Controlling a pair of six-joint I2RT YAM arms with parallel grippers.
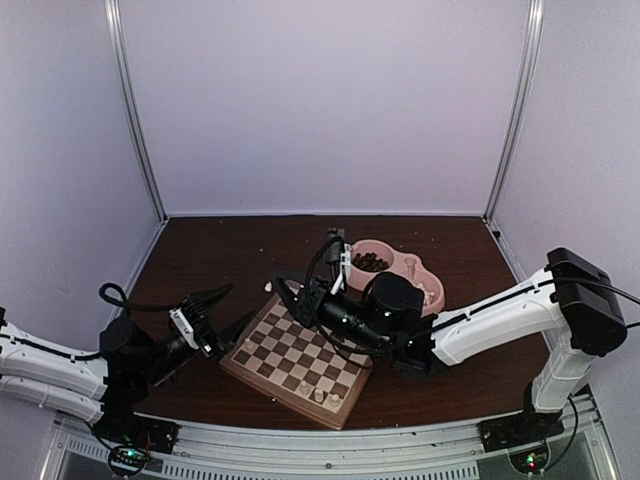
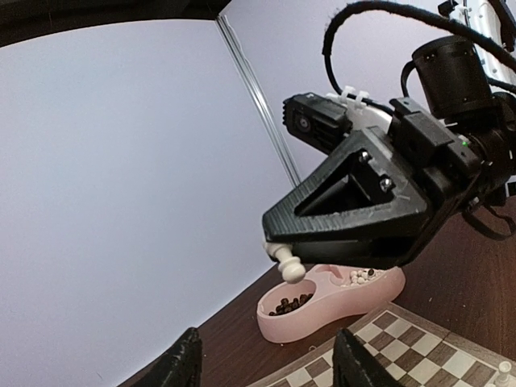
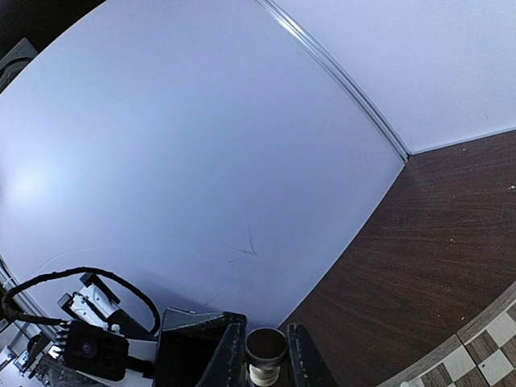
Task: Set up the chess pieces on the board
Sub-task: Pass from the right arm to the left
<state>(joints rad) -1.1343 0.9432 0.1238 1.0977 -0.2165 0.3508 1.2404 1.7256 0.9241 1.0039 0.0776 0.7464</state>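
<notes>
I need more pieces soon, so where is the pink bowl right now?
In the top view the pink bowl sits right of centre, just beyond the board at its far edge, partly hidden behind the right arm.

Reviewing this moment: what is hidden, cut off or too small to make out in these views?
- Left wrist: the held piece shows only one rounded end, because the right gripper covers the rest. The board is cut off by the lower edge.
- Right wrist: only the held piece's other end shows between the fingers, so its type is unclear.
- Top: the three pieces on the board are too small to identify. The bowl contents are too small to count.
</notes>
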